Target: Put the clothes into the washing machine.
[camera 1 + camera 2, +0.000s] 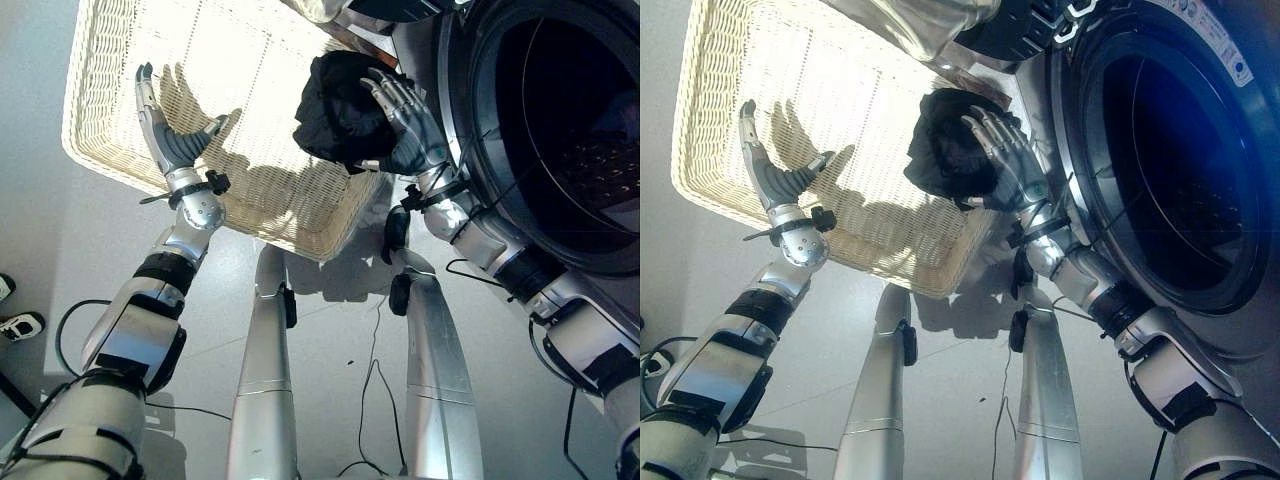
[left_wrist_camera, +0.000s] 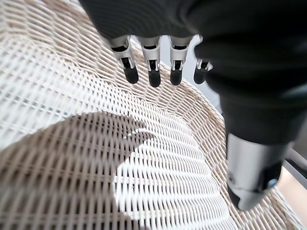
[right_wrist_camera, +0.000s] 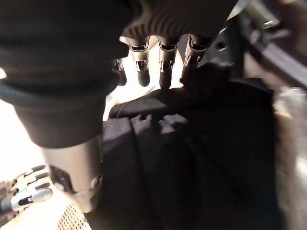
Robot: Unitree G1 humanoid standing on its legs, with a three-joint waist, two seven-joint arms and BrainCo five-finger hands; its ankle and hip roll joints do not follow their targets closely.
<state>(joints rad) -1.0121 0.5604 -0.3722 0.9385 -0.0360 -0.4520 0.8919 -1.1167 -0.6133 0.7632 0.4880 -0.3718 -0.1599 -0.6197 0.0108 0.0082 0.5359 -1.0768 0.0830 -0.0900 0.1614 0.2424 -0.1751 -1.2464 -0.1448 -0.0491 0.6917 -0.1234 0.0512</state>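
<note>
Up close, right hand (image 3: 163, 62) open at black garment (image 3: 192, 158) (washing machine (image 1: 560, 130) beside).

Floor (image 1: 60, 260): pale grey, smooth and glossy, spreading under the whole scene.
Light: strong and bright, falling from above; it leaves hard-edged dark shadows on the floor and washes some surfaces almost white.
Shoe (image 1: 20, 325): white with dark trim, a person's, at the left edge of the left eye view, standing on the floor.
Second shoe (image 1: 5, 287): only a sliver at the same edge, just above the first.
Walls, windows: cannot tell.
</note>
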